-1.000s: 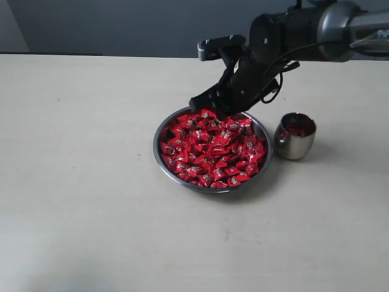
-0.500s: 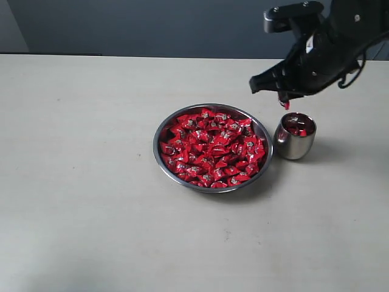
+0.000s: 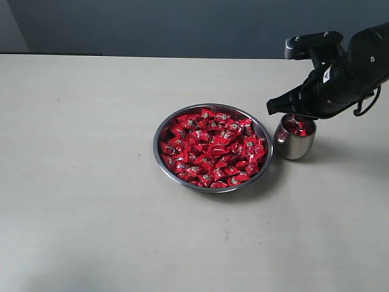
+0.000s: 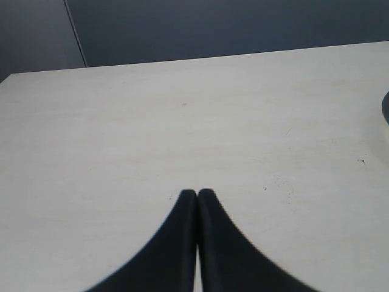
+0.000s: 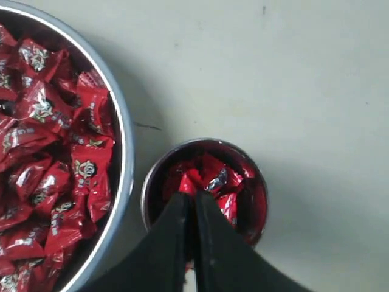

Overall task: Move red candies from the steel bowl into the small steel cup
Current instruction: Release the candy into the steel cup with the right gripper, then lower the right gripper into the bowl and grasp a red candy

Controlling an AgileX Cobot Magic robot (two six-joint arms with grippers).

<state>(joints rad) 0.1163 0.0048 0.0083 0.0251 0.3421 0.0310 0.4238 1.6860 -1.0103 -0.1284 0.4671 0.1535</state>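
The steel bowl (image 3: 159, 141) sits mid-table, heaped with red candies (image 3: 213, 149). Right of it stands the small steel cup (image 3: 294, 145), with a few red candies (image 5: 226, 177) inside. My right gripper (image 3: 296, 116) hovers just over the cup's mouth, shut on one red candy (image 5: 187, 182) that pokes out past its fingertips (image 5: 180, 204). The right wrist view looks straight down into the cup (image 5: 261, 182), with the bowl's rim (image 5: 126, 159) beside it. My left gripper (image 4: 197, 193) is shut with nothing in it, above bare table, and is outside the exterior view.
The pale tabletop (image 3: 85, 182) spreads wide around bowl and cup, with a dark wall (image 3: 152, 24) behind its far edge. A dark curved edge (image 4: 386, 111) shows at the border of the left wrist view.
My right gripper rose from the far rim of the bowl with a candy, swung right, and has come down to just over the cup. Bowl and cup have not moved.
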